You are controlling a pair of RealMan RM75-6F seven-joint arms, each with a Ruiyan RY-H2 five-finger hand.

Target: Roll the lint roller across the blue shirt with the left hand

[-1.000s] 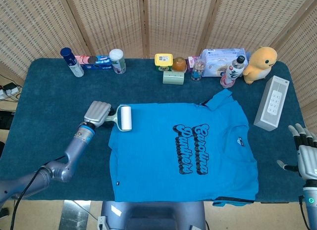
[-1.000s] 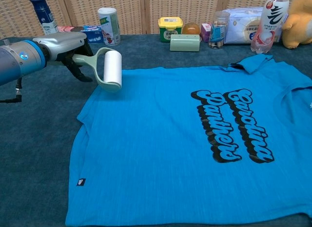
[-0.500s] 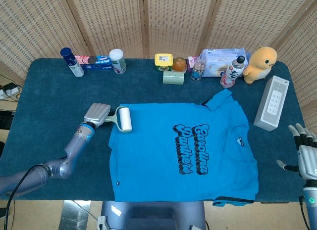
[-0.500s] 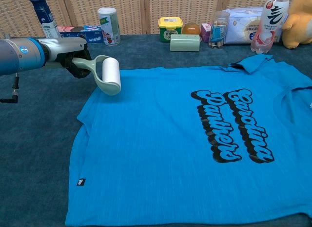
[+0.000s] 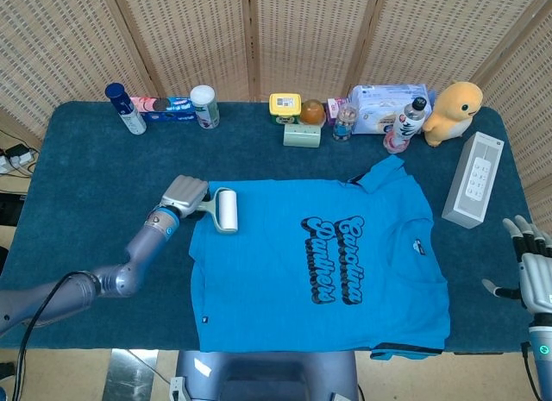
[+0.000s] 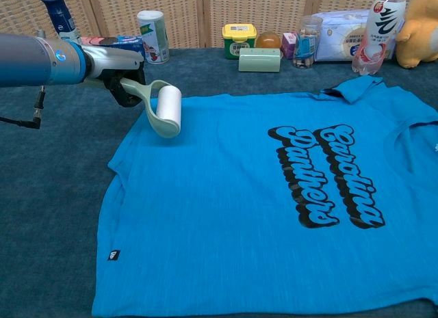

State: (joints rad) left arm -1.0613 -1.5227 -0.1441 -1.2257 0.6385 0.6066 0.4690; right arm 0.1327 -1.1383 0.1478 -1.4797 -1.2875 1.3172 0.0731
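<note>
On the dark blue tablecloth (image 5: 86, 168) we saw the blue shirt (image 5: 310, 263) spread flat, with its black lettering (image 5: 345, 259) facing up and its collar toward the right side of the head view. At the far left corner of the shirt, the left hand (image 5: 184, 196) grasped the pale green handle of the lint roller (image 5: 226, 210), with the fingers wrapped around the handle. The white roll of the lint roller rested on the shirt just inside its edge, and in the chest view it appeared touching the cloth and a little tilted (image 6: 168, 111). The right hand (image 5: 533, 267) was at the far right edge of the table, well apart from the shirt; it held nothing and its fingers were spread and pointed upward. Along the back edge of the table we saw a row of small things: a spray can with a blue cap (image 5: 125, 108), a white-capped can (image 5: 204, 106), a yellow jar (image 5: 285, 108), a pale green box (image 5: 302, 134), a pack of wipes (image 5: 388, 103) and a drink bottle (image 5: 405, 125). A yellow plush duck (image 5: 455, 112) sat near the back right corner, and a white rectangular box (image 5: 473, 178) lay beside the shirt's right sleeve.
</note>
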